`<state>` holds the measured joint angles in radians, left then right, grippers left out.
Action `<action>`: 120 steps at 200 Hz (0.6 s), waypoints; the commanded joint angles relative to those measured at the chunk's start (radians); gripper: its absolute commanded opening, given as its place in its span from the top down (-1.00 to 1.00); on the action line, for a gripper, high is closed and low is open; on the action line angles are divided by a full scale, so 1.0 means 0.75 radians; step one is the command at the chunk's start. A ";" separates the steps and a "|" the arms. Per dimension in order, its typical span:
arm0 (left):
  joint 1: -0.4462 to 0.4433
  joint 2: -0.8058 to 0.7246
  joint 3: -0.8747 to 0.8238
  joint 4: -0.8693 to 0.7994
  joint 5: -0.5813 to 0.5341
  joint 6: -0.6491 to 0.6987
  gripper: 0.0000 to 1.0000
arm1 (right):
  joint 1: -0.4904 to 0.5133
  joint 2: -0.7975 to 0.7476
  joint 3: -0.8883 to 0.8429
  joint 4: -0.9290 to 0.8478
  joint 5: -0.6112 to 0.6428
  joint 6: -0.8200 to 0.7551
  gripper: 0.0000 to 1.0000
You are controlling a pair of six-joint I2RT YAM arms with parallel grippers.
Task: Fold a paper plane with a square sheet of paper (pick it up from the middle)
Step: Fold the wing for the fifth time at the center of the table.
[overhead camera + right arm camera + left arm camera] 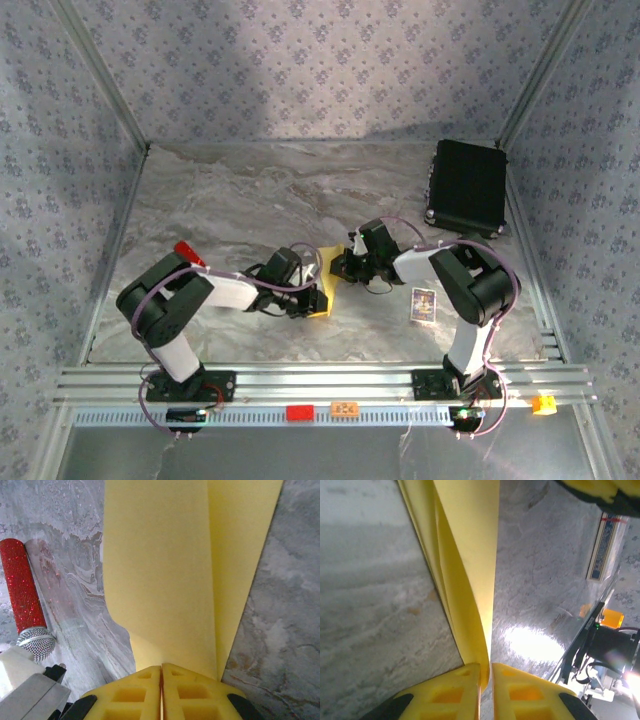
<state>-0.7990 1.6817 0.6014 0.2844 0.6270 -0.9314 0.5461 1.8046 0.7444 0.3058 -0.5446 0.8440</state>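
The yellow square sheet of paper (pixel 326 283) is folded into long layers and resting on the table between the two arms. My left gripper (pixel 306 297) is slightly open around one end of it. In the left wrist view the yellow fingers (pixel 455 690) stand slightly open at the narrow folded end (pixel 470 570). My right gripper (pixel 343 266) is shut on the other end. There the paper (pixel 170 570) fans out wide from the closed fingertips (pixel 161 667). I cannot make out a paper plane shape in these views.
A red microphone (pixel 188 251) lies left of the left arm, and its glittery handle (pixel 20 590) is in the right wrist view. A small printed card (pixel 424 304) lies by the right arm. A black case (pixel 467 187) sits at the back right.
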 commanded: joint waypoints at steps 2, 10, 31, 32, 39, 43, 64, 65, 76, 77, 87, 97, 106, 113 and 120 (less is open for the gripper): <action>-0.011 -0.059 0.015 -0.098 -0.013 0.047 0.72 | -0.004 0.026 -0.030 -0.181 0.141 -0.033 0.76; -0.012 -0.085 0.006 -0.096 -0.034 0.045 0.67 | -0.006 0.027 -0.029 -0.181 0.139 -0.033 0.76; -0.011 -0.182 -0.020 -0.130 -0.128 0.050 0.60 | -0.006 0.030 -0.027 -0.181 0.137 -0.031 0.76; -0.011 -0.187 -0.021 -0.132 -0.134 0.051 0.60 | -0.006 0.030 -0.027 -0.181 0.137 -0.030 0.76; -0.009 -0.224 -0.027 -0.144 -0.165 0.053 0.58 | -0.008 0.030 -0.029 -0.181 0.136 -0.028 0.76; -0.010 -0.244 -0.028 -0.149 -0.179 0.057 0.57 | -0.008 0.028 -0.028 -0.181 0.134 -0.028 0.76; 0.007 -0.311 -0.012 -0.175 -0.213 0.069 0.58 | -0.006 0.026 -0.029 -0.182 0.135 -0.023 0.76; 0.007 -0.311 -0.010 -0.176 -0.213 0.069 0.58 | -0.006 0.026 -0.028 -0.181 0.135 -0.023 0.76; 0.020 -0.311 0.016 -0.179 -0.200 0.075 0.58 | -0.006 0.023 -0.029 -0.181 0.135 -0.019 0.76; 0.021 -0.310 0.019 -0.180 -0.199 0.076 0.58 | -0.007 0.022 -0.029 -0.181 0.135 -0.019 0.76; 0.032 -0.289 0.044 -0.163 -0.184 0.073 0.59 | -0.006 0.020 -0.031 -0.181 0.137 -0.017 0.76; 0.043 -0.250 0.070 -0.122 -0.149 0.063 0.63 | -0.008 0.018 -0.034 -0.179 0.139 -0.013 0.76; 0.050 -0.205 0.102 -0.087 -0.114 0.051 0.65 | -0.010 0.018 -0.037 -0.178 0.140 -0.012 0.76; 0.052 -0.169 0.129 -0.066 -0.090 0.045 0.66 | -0.009 0.018 -0.037 -0.177 0.140 -0.011 0.76; 0.051 -0.133 0.156 -0.054 -0.071 0.045 0.69 | -0.010 0.020 -0.038 -0.175 0.138 -0.010 0.76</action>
<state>-0.7696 1.5105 0.6449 0.1894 0.5163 -0.9009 0.5468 1.8023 0.7444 0.3027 -0.5385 0.8448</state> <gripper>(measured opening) 0.168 0.121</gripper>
